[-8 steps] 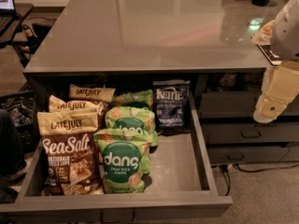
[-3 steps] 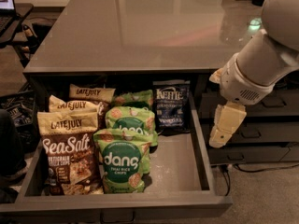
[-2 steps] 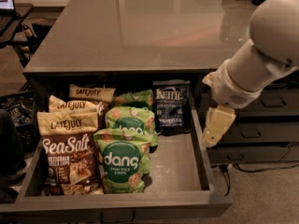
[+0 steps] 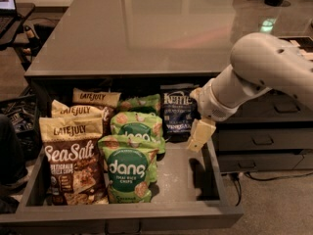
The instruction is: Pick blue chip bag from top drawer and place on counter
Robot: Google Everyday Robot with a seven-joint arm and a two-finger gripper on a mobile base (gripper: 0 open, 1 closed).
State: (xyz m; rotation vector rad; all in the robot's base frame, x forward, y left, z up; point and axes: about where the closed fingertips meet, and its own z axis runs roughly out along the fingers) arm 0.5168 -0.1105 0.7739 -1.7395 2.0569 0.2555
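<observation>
**Op:** What's readable in there?

**Eng:** You've got white "Kettle" on the blue chip bag (image 4: 177, 112). It has white print on dark blue; the small print is too fine to read. Front centre is a green "dang" bag (image 4: 128, 173). Two more green bags (image 4: 138, 129) sit behind it. On the left, "Late July" and "Sea Salt" on the brown-and-cream bag (image 4: 73, 163), and two more Late July bags (image 4: 78, 110) behind that.

**Op:** Where's the target?

**Eng:** Upright at the back of the top drawer (image 4: 146, 218), right of the green bags. The drawer is pulled open under the counter (image 4: 146, 28).

**Op:** Gripper?

**Eng:** The gripper (image 4: 200, 136) hangs over the drawer's right side, just beside the blue bag's right edge. You can't tell contact from this view, but it's open. The pale arm (image 4: 264, 67) crosses in from the right.

**Op:** Surfaces?

**Eng:** Bags are crinkly. The drawer floor is pale grey and its front is flat and dark. The counter is glossy and reflects lights. The narrower handled drawers (image 4: 264, 141) are to your right.
</observation>
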